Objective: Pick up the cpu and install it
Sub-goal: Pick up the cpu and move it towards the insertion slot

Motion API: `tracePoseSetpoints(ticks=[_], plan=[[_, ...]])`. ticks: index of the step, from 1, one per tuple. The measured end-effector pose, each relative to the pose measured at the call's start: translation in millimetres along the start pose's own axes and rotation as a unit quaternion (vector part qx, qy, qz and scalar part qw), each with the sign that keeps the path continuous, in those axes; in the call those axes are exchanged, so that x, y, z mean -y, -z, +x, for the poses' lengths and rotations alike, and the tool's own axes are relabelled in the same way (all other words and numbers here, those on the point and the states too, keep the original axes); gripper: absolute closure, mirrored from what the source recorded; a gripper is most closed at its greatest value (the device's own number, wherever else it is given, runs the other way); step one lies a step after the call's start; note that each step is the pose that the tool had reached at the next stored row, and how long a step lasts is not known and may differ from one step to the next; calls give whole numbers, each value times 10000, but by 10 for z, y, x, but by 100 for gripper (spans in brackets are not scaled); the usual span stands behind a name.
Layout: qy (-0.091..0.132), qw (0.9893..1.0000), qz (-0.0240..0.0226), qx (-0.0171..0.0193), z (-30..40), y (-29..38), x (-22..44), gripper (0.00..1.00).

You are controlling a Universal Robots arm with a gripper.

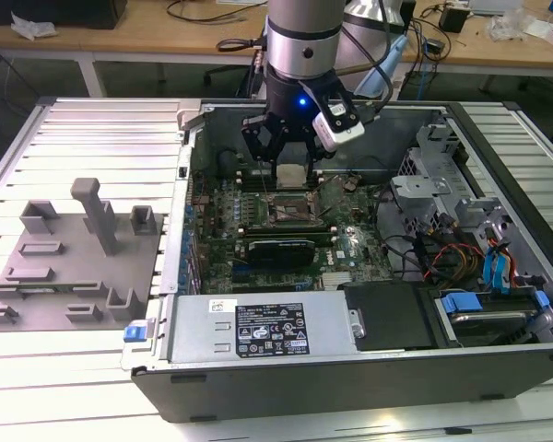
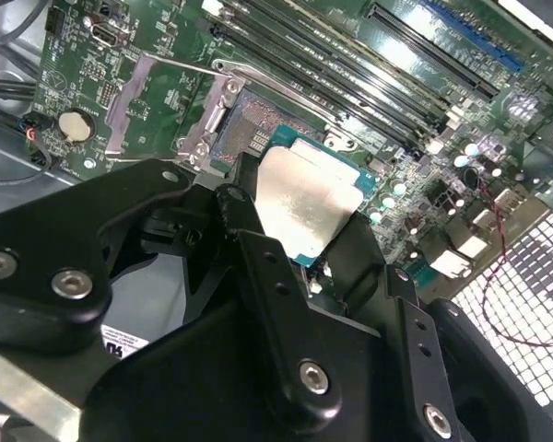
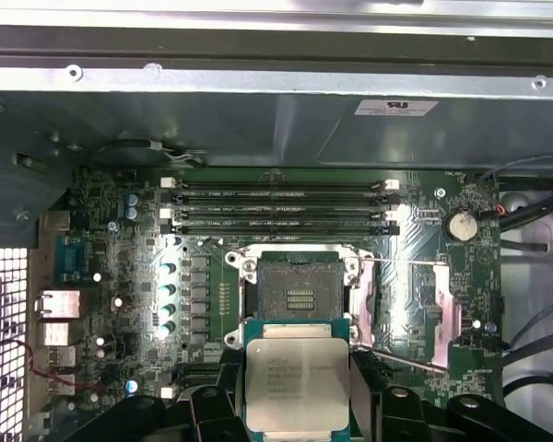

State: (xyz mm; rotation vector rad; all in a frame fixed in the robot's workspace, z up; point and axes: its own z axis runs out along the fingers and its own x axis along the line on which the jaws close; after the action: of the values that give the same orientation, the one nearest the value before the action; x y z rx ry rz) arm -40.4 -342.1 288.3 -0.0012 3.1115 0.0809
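The cpu (image 1: 291,173) is a small square chip with a silvery top, and my gripper (image 1: 290,170) is shut on it by two opposite edges. It hangs level a short way above the motherboard inside the open computer case. The dark square socket (image 1: 292,210) lies just below and slightly nearer the case's front, with its contacts bare. In both wrist views the cpu (image 2: 304,198) (image 3: 297,378) sits between black fingers (image 2: 249,239) beside the open socket (image 2: 253,138) (image 3: 300,295). The socket's metal load plate (image 3: 438,308) is swung open to one side.
Memory slots (image 3: 281,207) run along the far side of the socket. A long grey power supply (image 1: 263,327) with a white label lies at the case's front. Drive cages and cables (image 1: 461,221) fill the exterior view's right. A grey fixture block (image 1: 74,258) sits outside the case at the left.
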Motion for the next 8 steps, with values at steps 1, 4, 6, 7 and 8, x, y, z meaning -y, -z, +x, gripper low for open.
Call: tracePoseSetpoints(ticks=[1,4,6,7,8], plan=[[2,10000,-1,0,-2,-19,-7,46],[1,10000,0,0,-2,-52,-25,46],[1,10000,0,0,-3,-71,-41,46],[1,10000,0,0,-6,-86,-52,46],[1,10000,-1,0,-9,-102,-64,46]])
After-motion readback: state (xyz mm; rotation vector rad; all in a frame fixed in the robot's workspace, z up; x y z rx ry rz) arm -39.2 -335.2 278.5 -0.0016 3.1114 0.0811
